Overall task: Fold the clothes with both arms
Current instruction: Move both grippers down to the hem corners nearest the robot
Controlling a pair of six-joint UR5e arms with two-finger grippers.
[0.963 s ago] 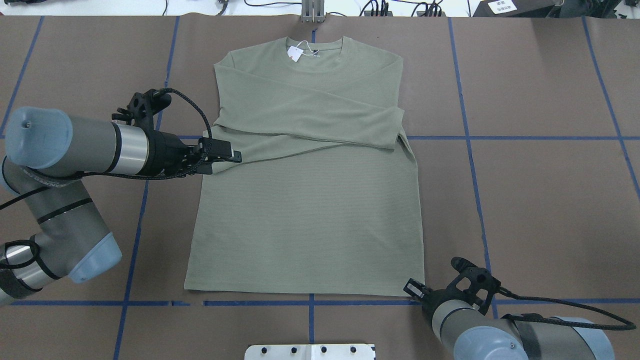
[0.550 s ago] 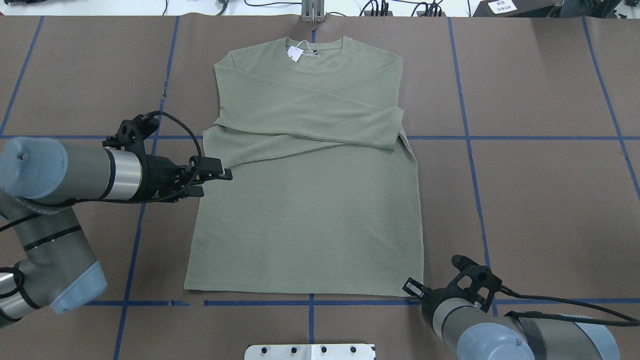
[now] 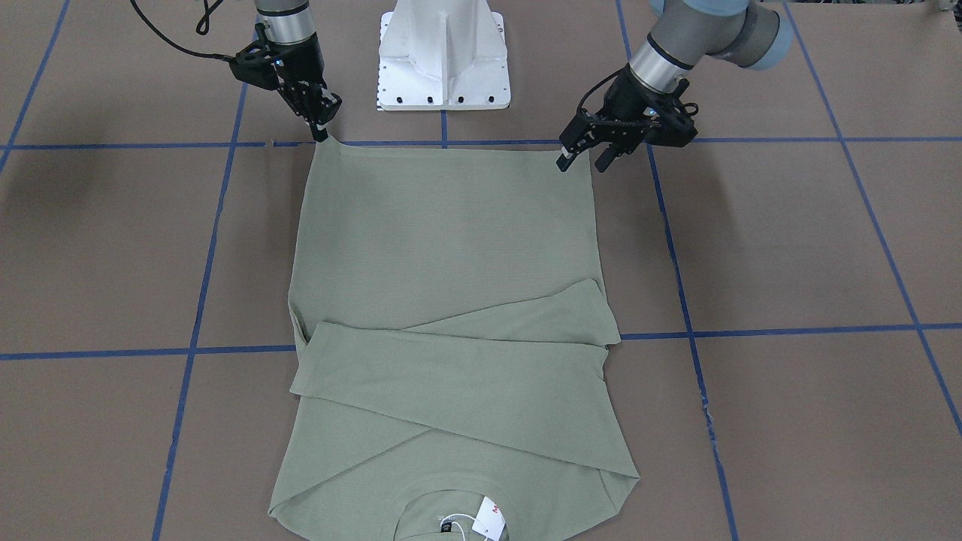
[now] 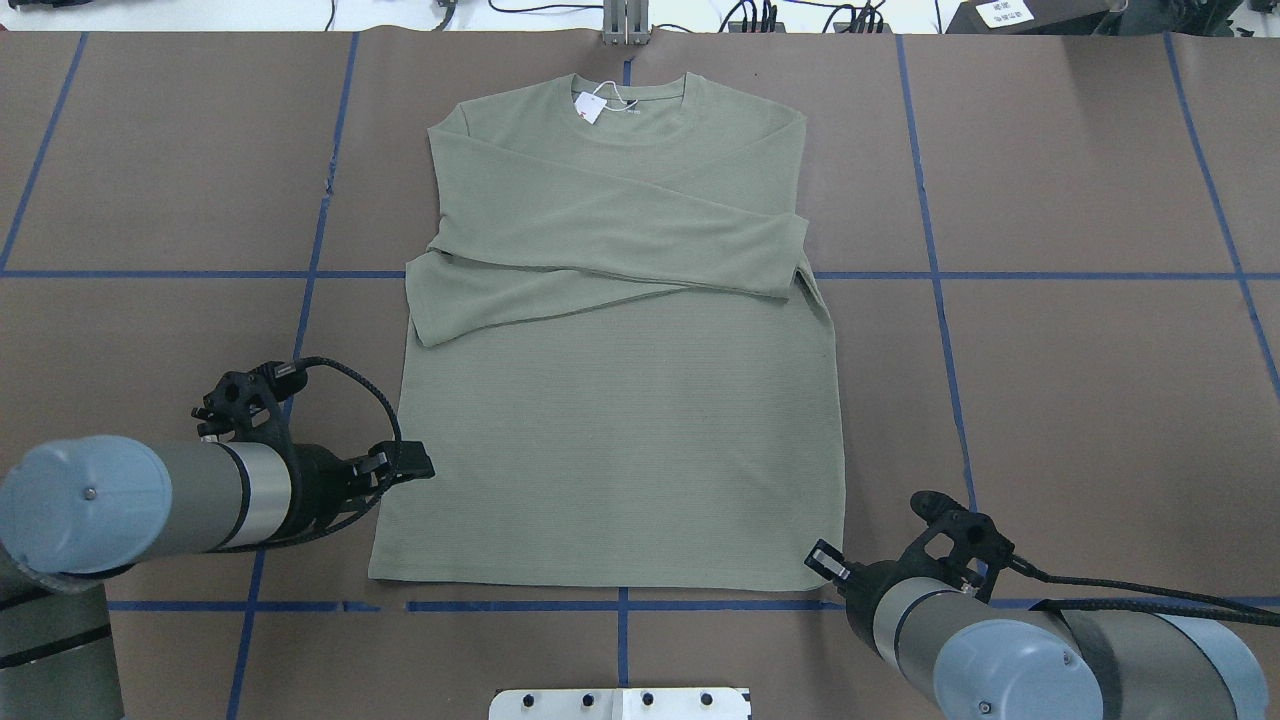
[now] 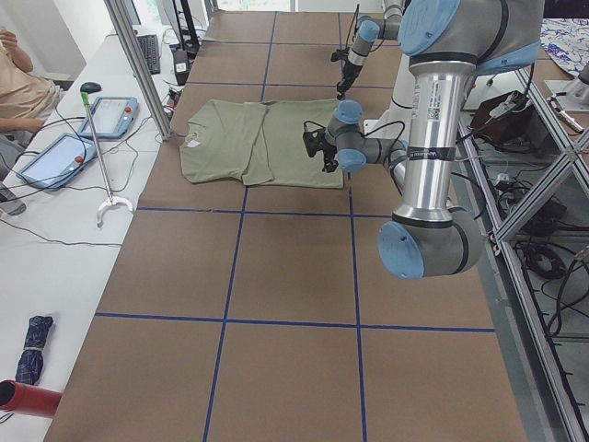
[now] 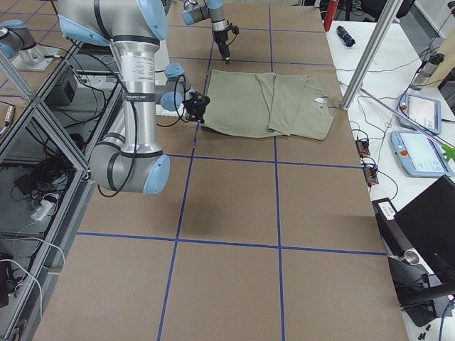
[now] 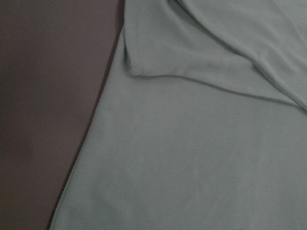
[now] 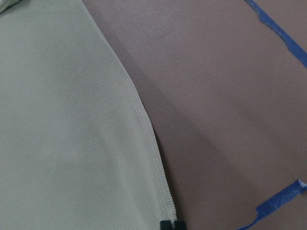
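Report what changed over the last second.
The left gripper pulled away from the folded sleeve at its cuff and travelled back toward the robot along the left edge of the shirt, ending open near the hem. The right gripper stayed at the hem's right corner; the shirt did not shift.

We see a sage-green shirt (image 4: 620, 440) in a fine ribbed knit, its hang tag (image 4: 590, 107) white, on a brown desk cover (image 4: 1080, 420) gridded with blue tape lines (image 4: 1100, 275).
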